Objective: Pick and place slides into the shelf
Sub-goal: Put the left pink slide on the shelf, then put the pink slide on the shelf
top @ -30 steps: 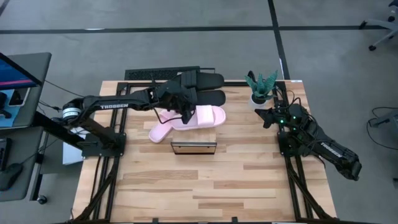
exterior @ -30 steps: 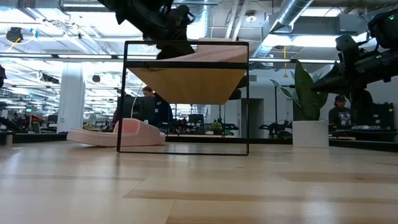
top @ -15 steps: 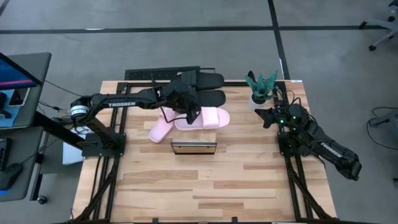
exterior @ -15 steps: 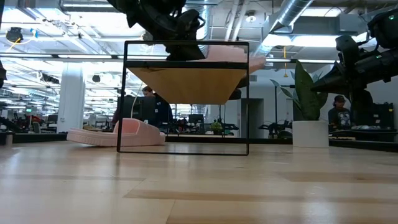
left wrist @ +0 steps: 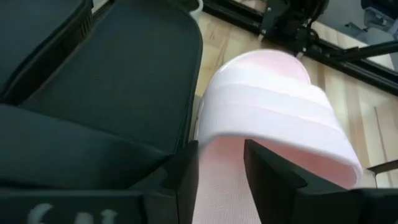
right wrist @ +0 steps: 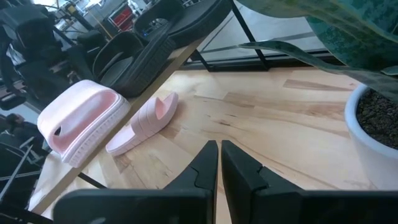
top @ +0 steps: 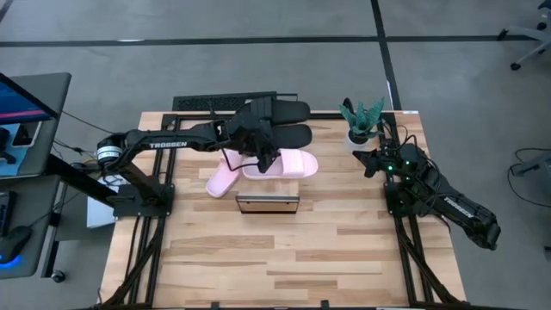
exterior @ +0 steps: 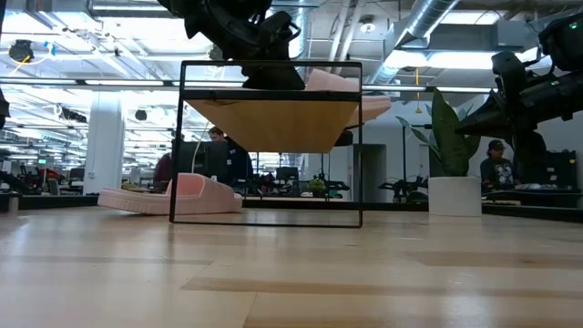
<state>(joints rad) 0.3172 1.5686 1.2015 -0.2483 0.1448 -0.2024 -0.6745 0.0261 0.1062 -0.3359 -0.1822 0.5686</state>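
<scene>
One pale pink slide [top: 284,164] lies on the shelf [exterior: 273,123], its toe end toward the table's right and reaching past the shelf's edge [exterior: 369,105]. Two black slides [top: 284,123] lie side by side on the shelf behind it. The other pink slide [top: 219,180] rests sole-down on the table left of the shelf. My left gripper [left wrist: 221,165] is open just over the shelved pink slide's heel end, pointing along it toward its strap [left wrist: 273,115]. My right gripper [top: 366,162] is shut, held off the table at the right. My left gripper has its fingers [left wrist: 267,171] apart right above the pink slide's footbed [left wrist: 221,186] at the heel end, slanting down from the table's left. I cannot tell whether a finger touches the footbed.
A potted plant [top: 360,129] stands at the far right, close to my right gripper. The near half of the wooden table [top: 284,258] is bare boards.
My left gripper has carried the pink slide a little toward the table's right and down onto the shelf top. In the last half second the slide has settled there, its toe end dropping lower past the shelf's right edge, while the arm has kept still.
</scene>
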